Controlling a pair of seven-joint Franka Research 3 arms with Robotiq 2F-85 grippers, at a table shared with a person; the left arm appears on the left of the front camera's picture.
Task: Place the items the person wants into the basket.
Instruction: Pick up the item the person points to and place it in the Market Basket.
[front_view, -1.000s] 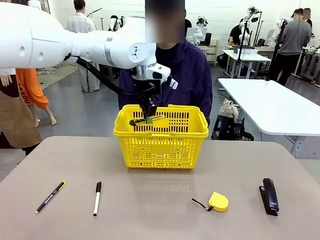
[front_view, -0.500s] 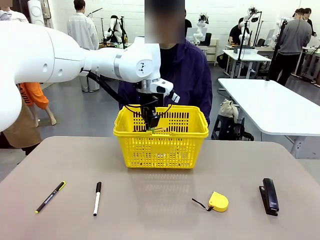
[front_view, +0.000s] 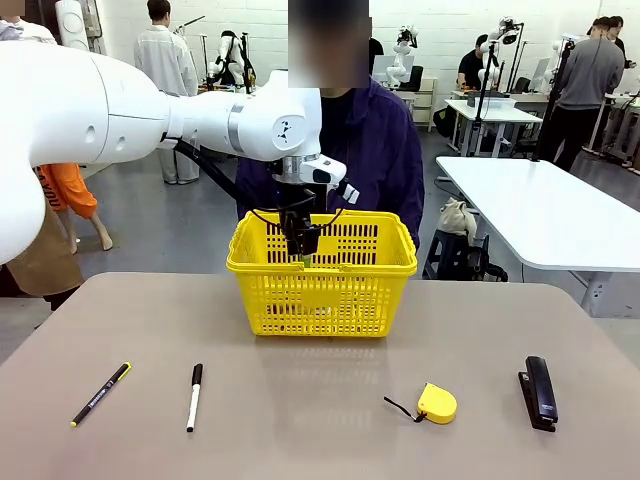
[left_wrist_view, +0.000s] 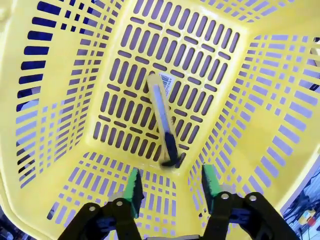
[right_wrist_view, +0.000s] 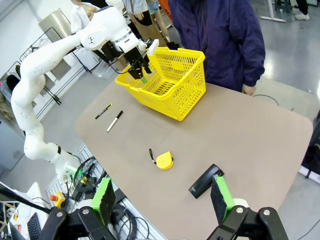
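Now released: a second ago the left hand (front_view: 303, 243) was clamped on the yellow-and-black utility knife (left_wrist_view: 162, 117) above the basket (front_view: 322, 300). The knife now lies flat on the basket's slotted floor, black end toward the hand, clear of both pads. The left hand stands partly open and empty, low inside the basket's near rim. The right hand (right_wrist_view: 162, 197) is wide open with nothing in it, hanging high beyond the desk's right side.

Judgement: one slim item is delivered. The thin black pen (front_view: 101, 394) and the white marker (front_view: 194, 397) lie untouched, near each other, toward the desk's left near corner. They are likely next, if the person (front_view: 380, 150) wants them.

Surface: bare grey-brown desk (front_view: 320, 445). The basket sits at the middle of the far edge, just before the person. A yellow tape measure (front_view: 436, 403) and a black stapler (front_view: 539, 392) lie toward the right near corner.

Room: open lab with a grey floor, white tables to the right, and people farther off.
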